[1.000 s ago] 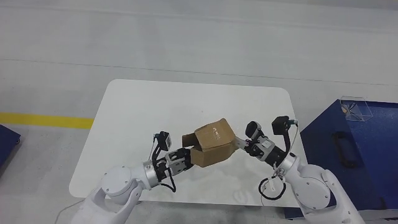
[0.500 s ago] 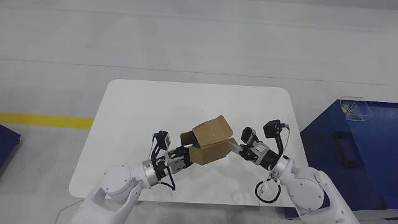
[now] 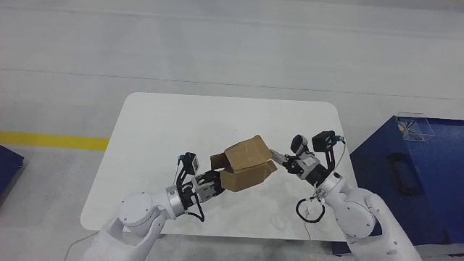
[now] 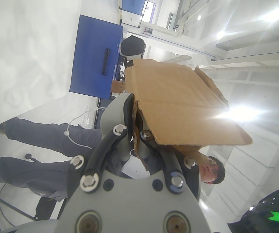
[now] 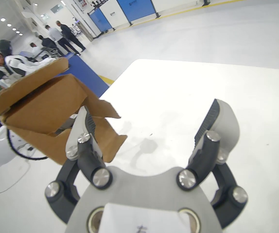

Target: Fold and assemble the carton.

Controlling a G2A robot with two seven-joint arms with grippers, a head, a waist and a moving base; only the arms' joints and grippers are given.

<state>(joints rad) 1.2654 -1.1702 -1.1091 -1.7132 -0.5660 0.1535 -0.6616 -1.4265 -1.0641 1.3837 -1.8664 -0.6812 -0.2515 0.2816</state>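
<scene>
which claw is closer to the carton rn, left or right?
Left. The left claw is clamped on an edge of the carton. The right claw is open at the opposite side, close by a flap; contact unclear.

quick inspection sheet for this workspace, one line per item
surface: white table, bare apart from the job's thing
job's things: one brown carton, partly folded, flaps loose, between the two arms
clutter: nothing seen
grippers: left tool shut on the carton's edge; right tool open, one finger close beside a loose flap, contact cannot be told
cables: a cable loop hangs by the right arm at the table's near edge
surroundings: blue cabinet beside the table with a clear box on top; yellow floor line
</scene>
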